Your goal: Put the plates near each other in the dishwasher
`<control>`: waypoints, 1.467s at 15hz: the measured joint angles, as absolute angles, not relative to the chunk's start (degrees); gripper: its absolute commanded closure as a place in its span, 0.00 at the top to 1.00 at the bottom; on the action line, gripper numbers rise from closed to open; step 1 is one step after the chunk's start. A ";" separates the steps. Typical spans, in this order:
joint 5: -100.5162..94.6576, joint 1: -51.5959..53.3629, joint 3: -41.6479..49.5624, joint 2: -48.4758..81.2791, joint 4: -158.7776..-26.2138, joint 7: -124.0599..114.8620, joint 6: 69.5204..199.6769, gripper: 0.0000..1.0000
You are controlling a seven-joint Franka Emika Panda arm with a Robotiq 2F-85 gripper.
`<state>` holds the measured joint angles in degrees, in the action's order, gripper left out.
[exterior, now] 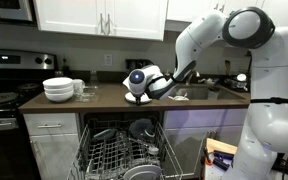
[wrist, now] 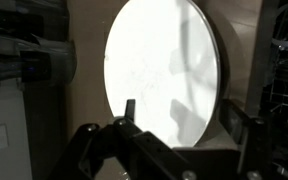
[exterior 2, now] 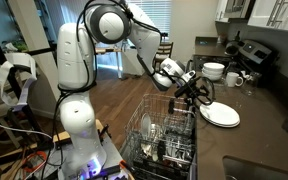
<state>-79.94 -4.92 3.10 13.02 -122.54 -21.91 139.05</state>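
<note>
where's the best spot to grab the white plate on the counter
Probably the rim of the plate nearest the gripper, approached from that side. The plate lies flat and thin on the counter, so only its edge fits between the jaws, which stand open before it.

White plate (wrist: 164, 70), black pincer (wrist: 189, 125) — dark-brown counter (exterior 2: 266, 132)

home kitchen. white wall cabinets (exterior: 99, 15) above dark counter (exterior: 104, 98); black-and-steel stove (exterior: 2, 100) at counter end; dishwasher (exterior: 119, 150) under counter, door down, wire rack out; stack of white bowls (exterior: 58, 90), mug (exterior 2: 234, 78) on counter; wood floor (exterior 2: 119, 100) beyond.
</note>
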 measured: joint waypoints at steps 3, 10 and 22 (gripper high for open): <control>-81.76 -4.78 3.10 13.73 -122.03 -22.54 138.82 0.87; -86.08 -3.10 2.96 14.73 -121.77 -24.65 135.52 0.88; -86.08 -2.82 2.94 15.00 -121.70 -24.65 134.95 0.69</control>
<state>-86.08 -2.82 2.94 15.00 -121.70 -24.65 134.95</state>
